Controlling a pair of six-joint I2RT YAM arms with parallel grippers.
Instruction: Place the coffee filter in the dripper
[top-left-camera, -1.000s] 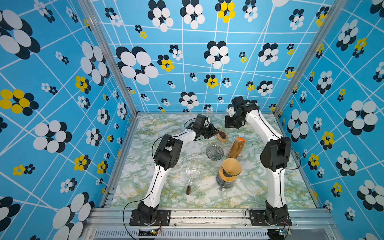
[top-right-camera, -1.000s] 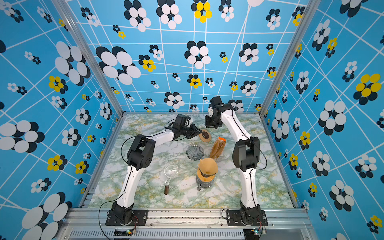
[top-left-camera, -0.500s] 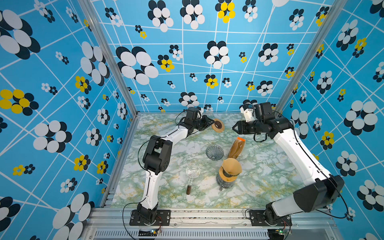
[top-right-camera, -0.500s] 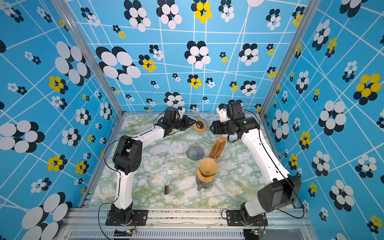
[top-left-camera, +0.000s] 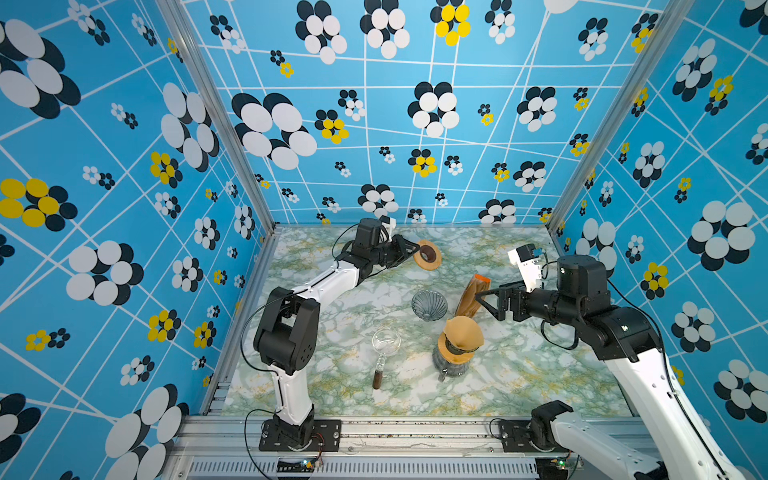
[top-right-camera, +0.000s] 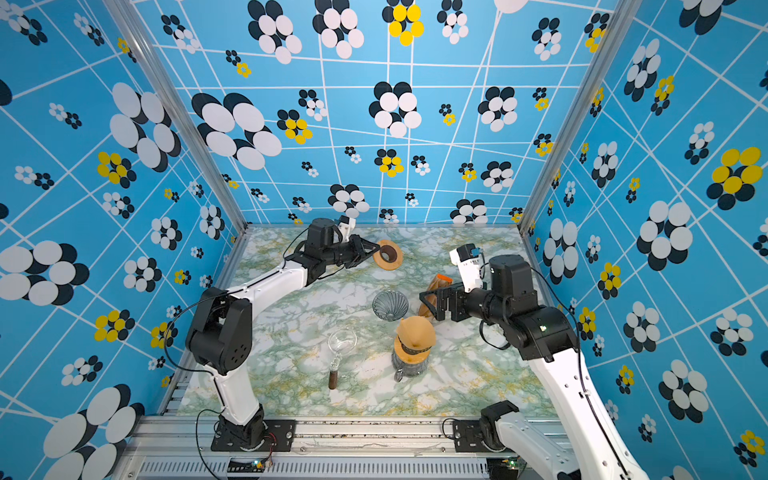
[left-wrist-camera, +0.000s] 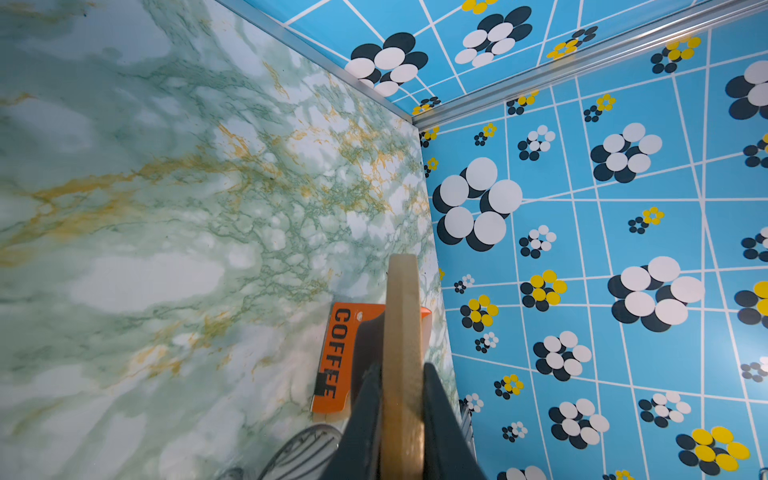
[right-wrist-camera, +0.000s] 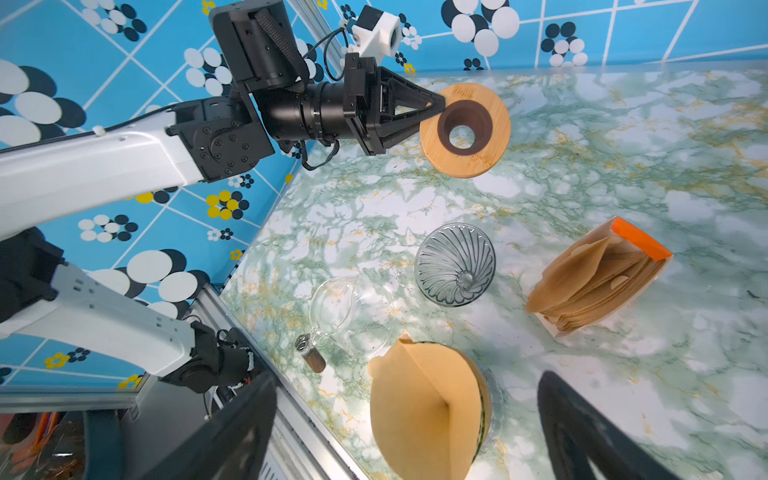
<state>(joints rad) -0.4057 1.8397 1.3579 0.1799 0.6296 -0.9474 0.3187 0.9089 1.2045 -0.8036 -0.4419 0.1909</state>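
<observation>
A brown paper coffee filter (top-left-camera: 462, 335) (top-right-camera: 415, 331) (right-wrist-camera: 424, 411) stands opened as a cone on a glass carafe (top-left-camera: 453, 365). The ribbed glass dripper (top-left-camera: 429, 304) (top-right-camera: 390, 304) (right-wrist-camera: 455, 264) lies on the marble just behind it, with nothing inside. My right gripper (top-left-camera: 484, 305) (top-right-camera: 428, 305) (right-wrist-camera: 407, 378) is open and holds nothing; it hovers right of the dripper and above the filter. My left gripper (top-left-camera: 415, 249) (top-right-camera: 376, 251) (left-wrist-camera: 401, 374) is shut on the rim of a wooden ring (top-left-camera: 428, 254) (right-wrist-camera: 465, 129), held off the table near the back.
A pack of brown filters with an orange top (top-left-camera: 471, 291) (right-wrist-camera: 594, 278) leans right next to my right gripper. A clear glass scoop with a brown handle (top-left-camera: 384, 351) lies left of the carafe. Patterned walls close in at the back and both sides.
My right gripper has opened wide and its arm has swung from the back middle forward to the right of the dripper. My left gripper has lifted the wooden ring slightly towards the back.
</observation>
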